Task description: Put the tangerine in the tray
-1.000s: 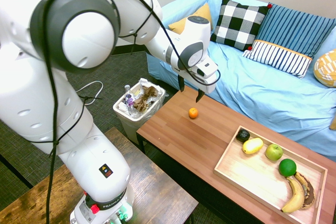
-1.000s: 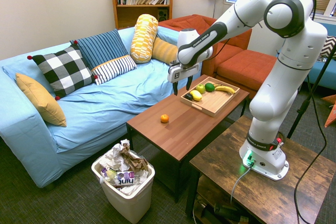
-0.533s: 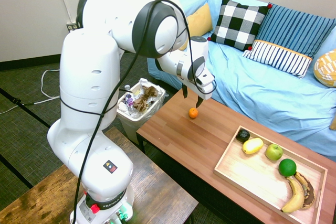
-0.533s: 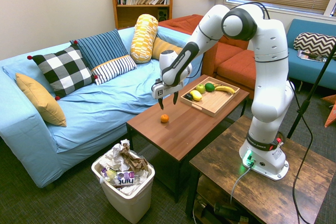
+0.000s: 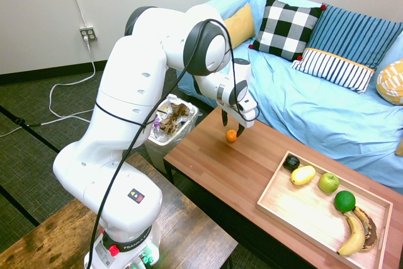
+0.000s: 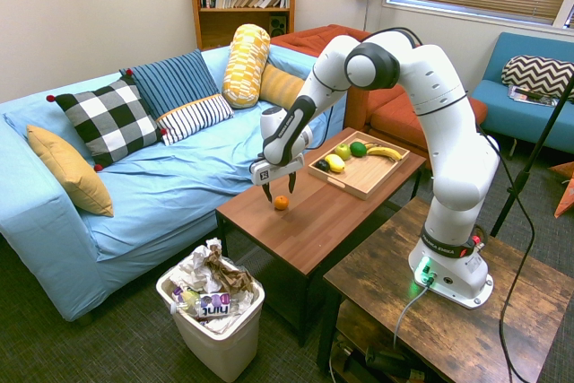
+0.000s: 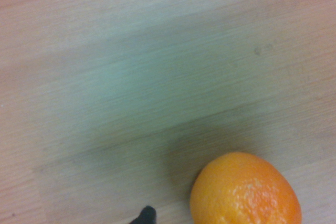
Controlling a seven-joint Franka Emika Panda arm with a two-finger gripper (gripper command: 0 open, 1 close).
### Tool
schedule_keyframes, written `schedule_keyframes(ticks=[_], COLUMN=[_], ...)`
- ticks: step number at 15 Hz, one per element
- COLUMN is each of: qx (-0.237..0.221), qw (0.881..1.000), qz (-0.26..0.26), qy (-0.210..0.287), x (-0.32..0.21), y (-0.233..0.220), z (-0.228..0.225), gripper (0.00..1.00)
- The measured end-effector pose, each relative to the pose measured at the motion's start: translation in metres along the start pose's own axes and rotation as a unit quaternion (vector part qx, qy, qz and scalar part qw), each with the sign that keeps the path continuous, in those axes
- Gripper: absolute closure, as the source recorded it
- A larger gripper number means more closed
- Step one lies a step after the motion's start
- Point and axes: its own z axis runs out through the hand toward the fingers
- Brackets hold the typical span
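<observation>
— Orange against all that brown wood: the tangerine (image 5: 232,135) is sitting alone near the sofa-side end of the worktop (image 5: 252,174), well apart from the tray (image 5: 286,209).

— And the gripper (image 5: 230,128)?

— It is hanging right over the fruit with its fingers spread — one dark tip on each side, pointing down, not touching it as far as I can tell. That wide stance is, I'd guess, so they can drop around the tangerine before closing.

— Is the tray ready for it?

— It is lying at the other end, already holding a lemon (image 5: 303,175), a green apple (image 5: 328,183), a lime (image 5: 344,201) and a banana (image 5: 353,235), but with bare wood along its near side — room enough, I'd say.
</observation>
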Motion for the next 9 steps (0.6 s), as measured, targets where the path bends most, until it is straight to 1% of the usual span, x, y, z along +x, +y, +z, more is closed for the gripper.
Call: schedule_keyframes(ticks=[4,5,9], qx=[-0.007,-0.008,-0.010], qw=[1.000,1.000,1.000], qz=[0.005,0.008,0.011], qy=[-0.002,-0.004,-0.007], x=[0.001,0.001,0.002], y=[-0.008,-0.009,-0.014], z=[0.021,0.025,0.036], gripper=[0.00,1.00,1.00])
